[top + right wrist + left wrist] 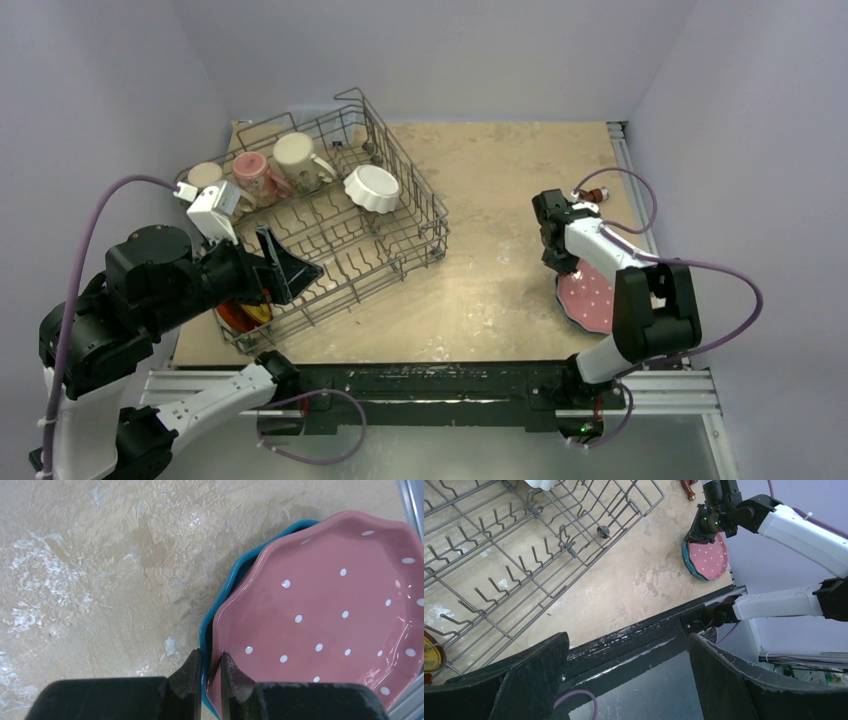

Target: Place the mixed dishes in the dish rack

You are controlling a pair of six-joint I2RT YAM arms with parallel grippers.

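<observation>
Where its scalloped rim overlaps the blue plate (235, 575) beneath it, the pink dotted plate (325, 615) is pinched by my right gripper (211, 680), jaws nearly together; the blue edge sits in the same narrow gap. Glossy, shallow and speckled white, the plate lies flat well right of the dish rack (437, 215) on the mottled beige table (500, 200). Inside the rack's grey wire tines I see a white fluted bowl (371, 187) and three mugs (250, 172) at its far side, and a red-orange plate (235, 315) at its near left corner. My left gripper (626, 640) hangs over the rack's near left part, fingers spread wide, holding nothing.
</observation>
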